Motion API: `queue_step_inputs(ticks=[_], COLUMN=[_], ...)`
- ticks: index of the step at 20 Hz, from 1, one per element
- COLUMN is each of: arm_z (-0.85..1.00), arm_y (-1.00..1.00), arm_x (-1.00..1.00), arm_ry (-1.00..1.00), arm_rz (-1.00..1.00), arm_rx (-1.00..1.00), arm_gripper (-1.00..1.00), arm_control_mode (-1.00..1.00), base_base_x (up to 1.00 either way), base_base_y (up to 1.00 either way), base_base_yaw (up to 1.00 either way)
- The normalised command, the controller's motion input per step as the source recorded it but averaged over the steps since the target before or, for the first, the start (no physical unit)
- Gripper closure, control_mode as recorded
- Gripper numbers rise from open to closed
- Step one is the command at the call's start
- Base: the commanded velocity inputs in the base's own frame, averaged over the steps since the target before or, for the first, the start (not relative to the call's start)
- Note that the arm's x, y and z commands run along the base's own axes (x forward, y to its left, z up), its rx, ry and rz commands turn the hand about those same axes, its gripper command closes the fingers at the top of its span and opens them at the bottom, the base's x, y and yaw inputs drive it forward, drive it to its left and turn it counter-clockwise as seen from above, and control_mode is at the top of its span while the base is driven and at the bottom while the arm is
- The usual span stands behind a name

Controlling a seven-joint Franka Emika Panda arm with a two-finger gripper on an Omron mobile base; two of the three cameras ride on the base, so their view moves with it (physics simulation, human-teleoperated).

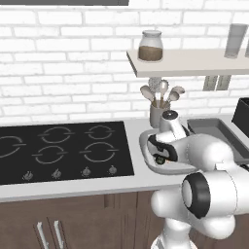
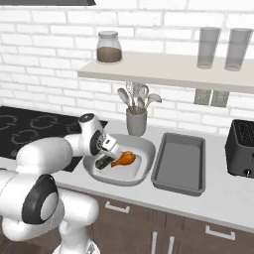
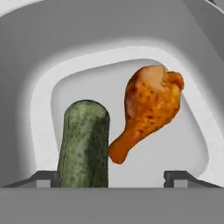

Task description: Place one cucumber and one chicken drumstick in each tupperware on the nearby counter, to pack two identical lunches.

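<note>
The pale rounded tupperware (image 2: 144, 144) (image 3: 39, 109) sits on the counter (image 2: 223, 198) and holds a dark green cucumber (image 2: 104, 162) (image 3: 85, 144) beside an orange chicken drumstick (image 2: 124, 159) (image 3: 151, 105). My gripper (image 2: 109, 148) (image 3: 111, 180) hovers just over this basin, open, its fingertips (image 3: 43, 178) spread wide. The cucumber's near end lies between them, close to the left tip, and nothing is gripped. To the right stands the darker grey rectangular tupperware (image 2: 181, 163) (image 1: 214, 129), with nothing in it. In the left base view my arm covers most of the basin (image 1: 144, 146).
A black toaster (image 2: 241, 149) stands at the counter's right end. Behind the basin is a grey utensil holder (image 2: 136, 121). The black cooktop (image 1: 63, 151) lies to the left. A wall shelf (image 2: 163, 69) with a jar and glasses hangs above.
</note>
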Motion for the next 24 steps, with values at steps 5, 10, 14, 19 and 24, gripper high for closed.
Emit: queue_step_inputs(ticks=[5,10,14,19,24], arm_z=[0.66,0.65,0.12,0.05,0.09], arm_y=[0.00,-0.33,-0.30,0.00,0.00], arm_x=[-0.42,-1.00,-1.00,-1.00,-0.40], arm_ry=[0.02,-0.04,-0.08,0.00,0.00], arm_rz=[-0.06,0.00,0.04,0.05,0.03], arm_rx=[0.03,0.07,0.02,0.00,0.00], arm_gripper=[-1.00,-1.00,-1.00,-1.00,-1.00], arm_control_mode=[-1.00,-1.00,-1.00,-1.00,1.00], base_base_x=[0.00,0.00,0.00,0.00,-0.60], base_base_y=[0.00,0.00,0.00,0.00,0.00], base_base_yaw=[0.00,0.00,0.00,0.00,0.04])
